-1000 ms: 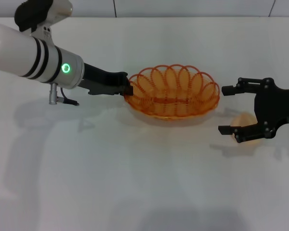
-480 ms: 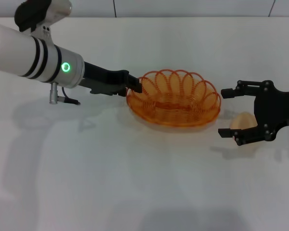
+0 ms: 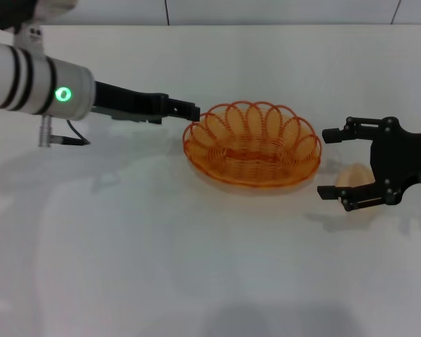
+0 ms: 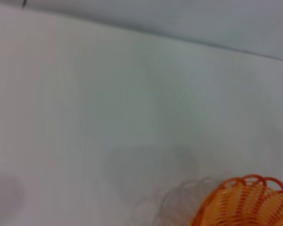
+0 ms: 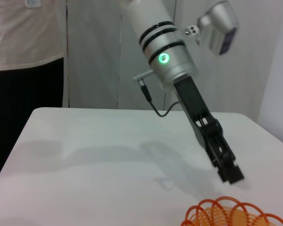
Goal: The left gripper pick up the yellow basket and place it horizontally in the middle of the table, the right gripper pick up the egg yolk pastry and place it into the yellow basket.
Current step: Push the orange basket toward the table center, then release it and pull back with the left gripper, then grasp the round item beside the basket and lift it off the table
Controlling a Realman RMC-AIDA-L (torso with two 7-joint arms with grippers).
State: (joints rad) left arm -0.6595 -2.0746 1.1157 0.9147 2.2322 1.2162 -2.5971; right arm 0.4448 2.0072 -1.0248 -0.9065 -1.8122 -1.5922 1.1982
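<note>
the yellow basket (image 3: 251, 143) sits mid-table (image 3: 196, 267). the left gripper (image 3: 191, 112), fingers opening, hangs just beside its rim. the right gripper (image 3: 332, 162) is spread above the egg yolk pastry (image 3: 353, 176), right of the basket.

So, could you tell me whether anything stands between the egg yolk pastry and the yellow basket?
Nothing visible does. The egg yolk pastry lies on the table below the open right tool's fingers, and only bare tabletop separates it from the yellow basket.

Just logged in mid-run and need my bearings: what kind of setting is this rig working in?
Probably an indoor lab or test room: a plain white table holding only the yellow basket and egg yolk pastry, with pale wall panels behind.
</note>
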